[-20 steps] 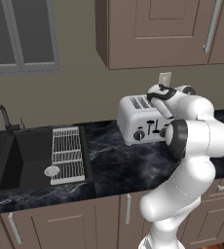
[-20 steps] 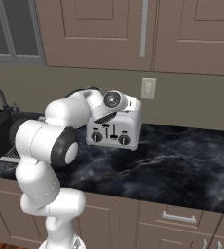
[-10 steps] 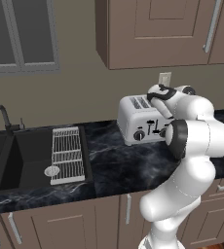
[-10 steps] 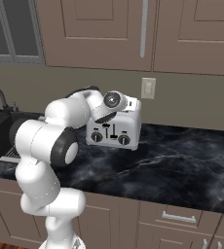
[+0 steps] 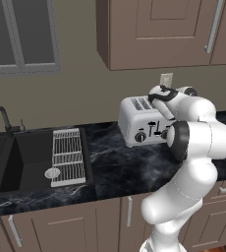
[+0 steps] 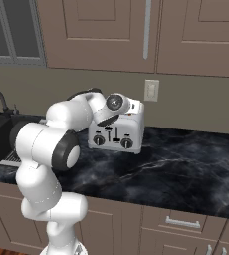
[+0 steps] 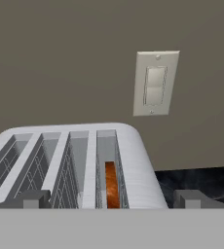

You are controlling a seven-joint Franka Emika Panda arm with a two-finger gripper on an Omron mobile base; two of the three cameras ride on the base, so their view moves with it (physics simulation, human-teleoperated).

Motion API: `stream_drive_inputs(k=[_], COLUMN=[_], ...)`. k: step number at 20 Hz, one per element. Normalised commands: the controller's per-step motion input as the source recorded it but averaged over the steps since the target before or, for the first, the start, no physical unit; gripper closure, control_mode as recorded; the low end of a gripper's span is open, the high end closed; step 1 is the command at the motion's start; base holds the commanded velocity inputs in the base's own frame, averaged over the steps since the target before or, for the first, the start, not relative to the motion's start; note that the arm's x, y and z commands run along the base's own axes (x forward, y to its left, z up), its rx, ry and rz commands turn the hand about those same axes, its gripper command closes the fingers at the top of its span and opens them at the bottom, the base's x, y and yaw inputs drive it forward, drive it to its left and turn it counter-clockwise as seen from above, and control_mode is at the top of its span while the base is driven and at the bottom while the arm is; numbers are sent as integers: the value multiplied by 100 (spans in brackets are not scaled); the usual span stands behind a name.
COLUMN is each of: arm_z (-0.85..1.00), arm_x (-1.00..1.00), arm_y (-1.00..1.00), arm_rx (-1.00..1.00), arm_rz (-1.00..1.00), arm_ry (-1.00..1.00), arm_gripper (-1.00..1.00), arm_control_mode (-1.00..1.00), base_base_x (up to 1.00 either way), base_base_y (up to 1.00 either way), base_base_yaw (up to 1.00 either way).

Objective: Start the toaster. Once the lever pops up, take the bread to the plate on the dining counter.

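Boxy silver-grey metal four-slot toaster (image 5: 140, 121) standing on black marble surface with faint white veins (image 5: 110, 165), close to the beige back wall, black knobs and small levers on its front face toward the base. Small brown toasted bread slice (image 7: 112, 184) seated upright inside the rightmost slot as seen in hand view, sunk below the slot rim; other three slots showing bare wire racks. Two-finger gripper of the white arm (image 7: 112, 198) hovering just above the toaster top, jaws spread wide, one dark tip (image 7: 33, 198) over the left slots and the other off the right edge of the casing, nothing between them. In left base view, gripper hidden behind the wrist over the right end of the toaster; in right base view, wrist over the middle and right end. White wall switch plate (image 7: 155, 83) on the wall just behind and above the toaster. Dark sink basin (image 5: 34, 162) well to the left, with a white wire rack (image 5: 67, 156) along its right edge and a dark faucet (image 5: 1, 119) behind. Brown wooden cabinets (image 5: 159, 29) above the surface and below it.
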Motion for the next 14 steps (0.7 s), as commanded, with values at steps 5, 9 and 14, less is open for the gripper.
stream_drive_inputs(k=[5, 9, 14], arm_z=[0, 0, 0], arm_x=[0, 0, 0], arm_y=[0, 0, 0], arm_rx=[0, 0, 0], arm_rz=[0, 0, 0], arm_ry=[0, 0, 0], arm_gripper=[-100, -100, -100], arm_control_mode=[-100, -100, -100], base_base_x=[0, 0, 0], base_base_y=[0, 0, 0], base_base_yaw=[0, 0, 0])
